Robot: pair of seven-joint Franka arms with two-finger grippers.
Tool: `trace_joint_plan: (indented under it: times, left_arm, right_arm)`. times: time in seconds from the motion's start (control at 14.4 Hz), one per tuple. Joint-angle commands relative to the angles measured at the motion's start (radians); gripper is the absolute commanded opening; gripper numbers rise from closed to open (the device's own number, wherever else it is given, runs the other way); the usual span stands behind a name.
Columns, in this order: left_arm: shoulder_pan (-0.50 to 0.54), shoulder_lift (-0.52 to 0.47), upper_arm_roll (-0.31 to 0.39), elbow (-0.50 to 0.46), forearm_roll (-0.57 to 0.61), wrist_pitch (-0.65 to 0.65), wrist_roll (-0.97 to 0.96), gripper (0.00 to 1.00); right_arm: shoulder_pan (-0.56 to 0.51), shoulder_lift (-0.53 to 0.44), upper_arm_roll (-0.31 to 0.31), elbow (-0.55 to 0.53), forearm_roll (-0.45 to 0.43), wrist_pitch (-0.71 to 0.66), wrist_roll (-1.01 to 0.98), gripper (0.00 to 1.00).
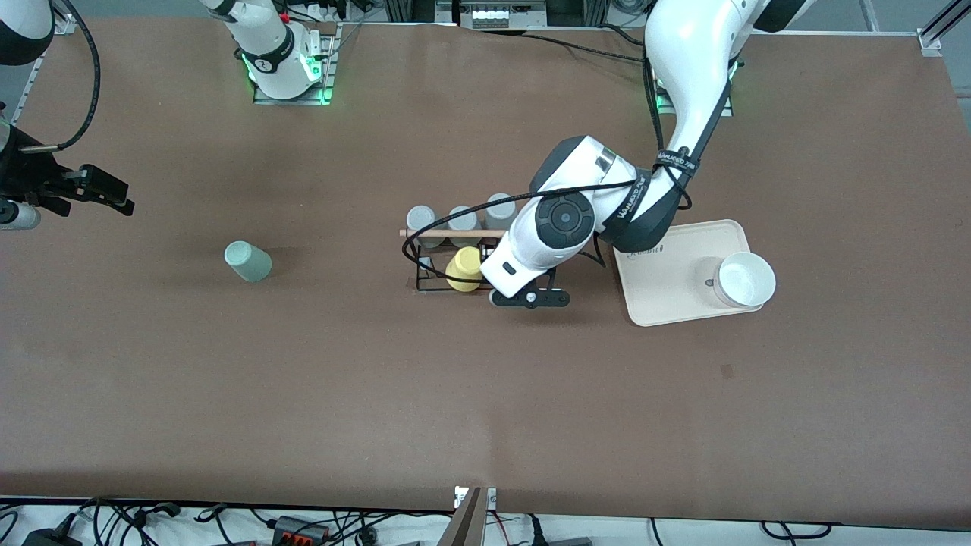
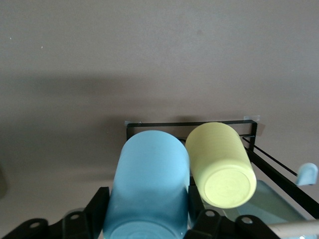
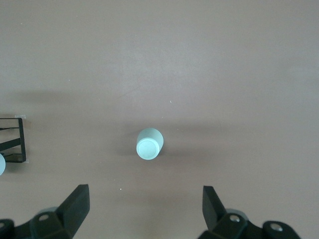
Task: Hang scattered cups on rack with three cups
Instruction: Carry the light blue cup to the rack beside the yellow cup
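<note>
My left gripper (image 1: 529, 298) is over the black wire rack (image 1: 436, 262) and is shut on the light blue cup (image 2: 149, 184). It holds the cup beside the yellow cup (image 1: 464, 268), which sits tilted on a peg and also shows in the left wrist view (image 2: 222, 164). The rack's frame (image 2: 189, 124) and wooden rod (image 2: 299, 228) show there too. In the front view the blue cup is hidden under the hand. The mint green cup (image 1: 248, 262) stands upside down on the table toward the right arm's end. My right gripper (image 1: 106, 193) is open and empty, up in the air, with the mint cup (image 3: 149, 144) ahead of it.
Three grey cups (image 1: 463, 220) stand along the rack's side farther from the front camera. A cream tray (image 1: 667, 284) with a white bowl (image 1: 746, 279) lies beside the rack toward the left arm's end. A corner of the rack (image 3: 15, 142) shows in the right wrist view.
</note>
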Motion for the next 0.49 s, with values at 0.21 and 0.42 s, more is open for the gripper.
trace_joint_plan:
  times: [0.21,0.42]
  left_arm:
    - [0.06,-0.161,0.015,0.041,0.064,-0.143,0.004,1.0]
    - [0.18,-0.281,0.018,0.04,0.116,-0.252,0.012,1.0]
  right_arm:
    - [-0.016,-0.001,0.013,0.004,-0.011,-0.006,-0.015,1.0]
    - [-0.013,0.023,0.013,0.004,-0.01,-0.003,-0.001,1.0]
